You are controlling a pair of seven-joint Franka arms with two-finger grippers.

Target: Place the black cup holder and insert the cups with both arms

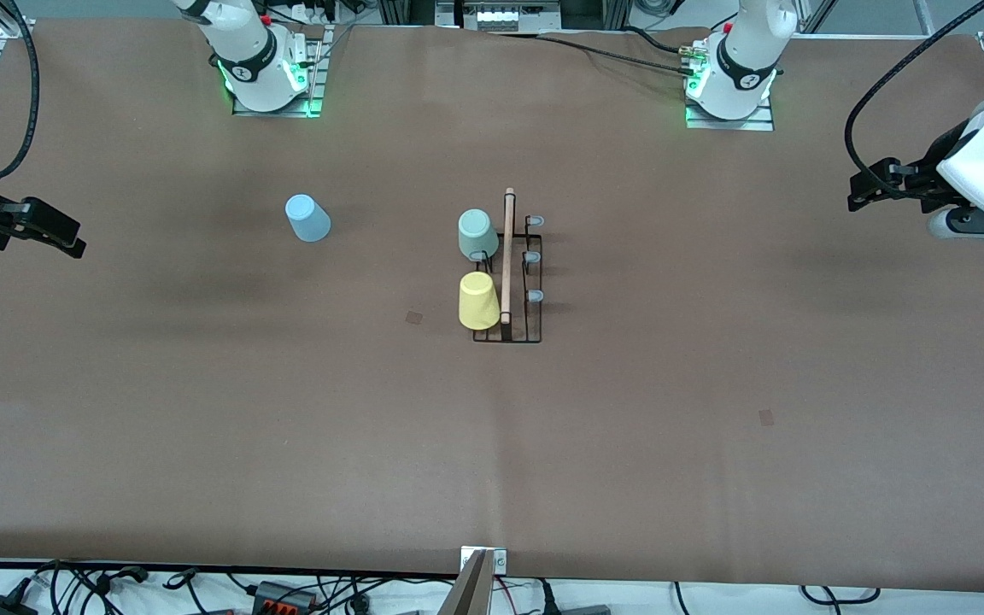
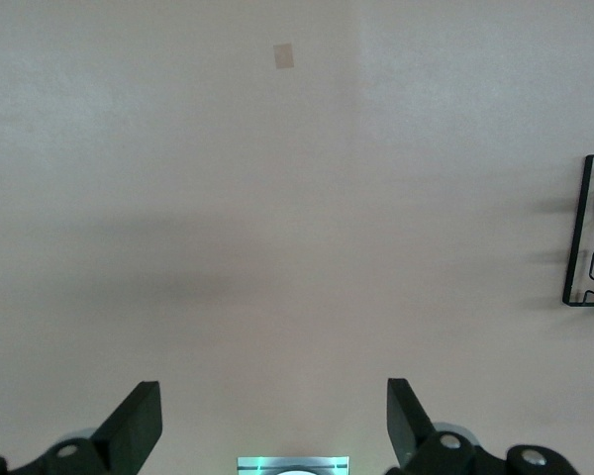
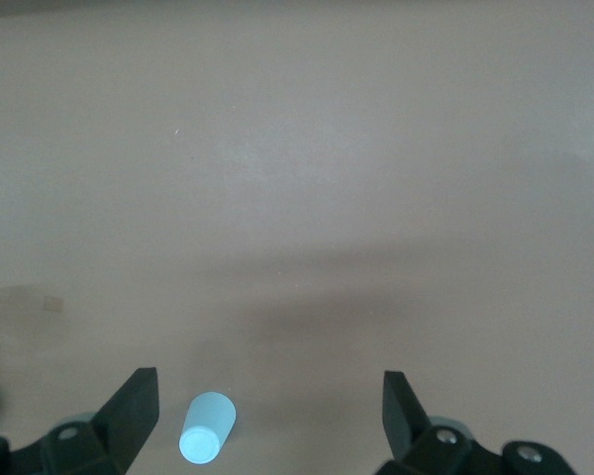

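At the centre of the front view, the thin black wire cup holder [image 1: 516,286] with its light wooden top rod stands on the brown worktop [image 1: 629,427]. The pale green plastic tumbler [image 1: 477,234] and the yellow plastic tumbler [image 1: 479,301] sit upside down on pegs along the rack's side toward the right arm's end, the yellow one lower in the frame. Three grey-blue peg tips on the rack's other side are bare. The light blue plastic tumbler [image 1: 307,218] stands upside down on the worktop in the upper-left part of the frame, well apart from the rack.

The right end effector [image 1: 35,229] hangs at the frame's left edge, fingers spread wide and empty; its wrist view shows the blue cup between and below the fingertips. The left end effector [image 1: 872,190] waits at the frame's right edge, also wide open and holding nothing, with a corner of the rack at the edge of its wrist view.

The likely remaining step is fetching the blue cup. Because it stands upside down, it may tip over if one finger touches first, or slip along its taper when squeezed. Seating it on a peg could nudge the light wire rack, tilting it or shaking loose the two cups already mounted, unless the other arm steadies it.
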